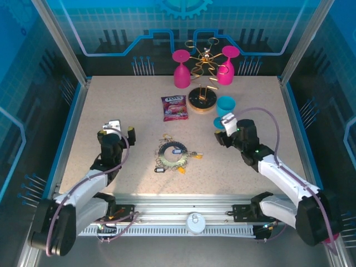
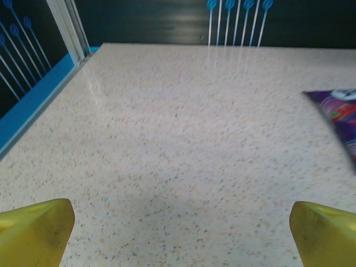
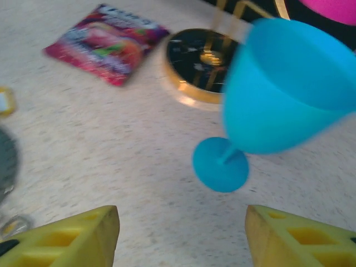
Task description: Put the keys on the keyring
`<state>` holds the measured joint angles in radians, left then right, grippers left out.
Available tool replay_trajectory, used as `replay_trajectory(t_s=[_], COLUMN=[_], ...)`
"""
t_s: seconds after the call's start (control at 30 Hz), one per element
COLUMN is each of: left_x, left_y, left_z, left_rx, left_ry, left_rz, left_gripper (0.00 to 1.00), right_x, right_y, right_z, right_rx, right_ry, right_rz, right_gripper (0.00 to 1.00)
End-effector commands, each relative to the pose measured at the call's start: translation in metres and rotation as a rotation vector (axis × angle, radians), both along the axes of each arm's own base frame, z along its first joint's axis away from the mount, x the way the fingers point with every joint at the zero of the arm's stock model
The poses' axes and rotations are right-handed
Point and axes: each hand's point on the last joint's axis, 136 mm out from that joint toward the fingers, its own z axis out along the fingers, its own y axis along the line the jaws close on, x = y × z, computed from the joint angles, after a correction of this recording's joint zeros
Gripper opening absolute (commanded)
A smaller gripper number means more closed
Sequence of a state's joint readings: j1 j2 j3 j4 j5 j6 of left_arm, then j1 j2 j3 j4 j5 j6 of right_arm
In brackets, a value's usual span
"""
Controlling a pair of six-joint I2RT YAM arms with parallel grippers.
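Midway across the speckled counter (image 1: 111,100), the large flat grey metal keyring (image 1: 164,150), small coloured-tagged keys (image 1: 181,167) at its rim, lies from above at 4 o'clock from the left hand (image 2: 181,219) and 8 o'clock from the right hand (image 3: 182,225), about equally near, both spread wide and empty.

Speckled beige bench (image 1: 111,100). Just ahead of the yellow-padded right claw (image 3: 181,233), a bright turquoise goblet (image 3: 283,89). Farther left of the claw, a glossy red-and-purple packet (image 3: 105,44). Dark grey keyring (image 1: 162,151), magenta glasses (image 1: 181,69).
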<state>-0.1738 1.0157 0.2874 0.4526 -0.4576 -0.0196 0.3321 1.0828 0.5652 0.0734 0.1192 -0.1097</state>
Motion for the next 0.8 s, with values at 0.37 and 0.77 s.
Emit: replay_trajectory(t_s=[0.37,0.77], left_x=[0.055,0.063], left_y=[-0.013,-0.002], left_z=[-0.029,-0.037], left_rx=[0.002,-0.013], left_ry=[-0.152,-0.064], left_rz=[-0.134,-0.069], left_gripper=[0.99,0.99], right_x=[0.046,0.064], right_y=[-0.072,-0.085], right_z=[-0.04,-0.054], right_rx=[0.101,0.124], right_ry=[-0.283,-0.191], right_rz=[-0.251,-0.312], right_gripper=[0.7,0.8])
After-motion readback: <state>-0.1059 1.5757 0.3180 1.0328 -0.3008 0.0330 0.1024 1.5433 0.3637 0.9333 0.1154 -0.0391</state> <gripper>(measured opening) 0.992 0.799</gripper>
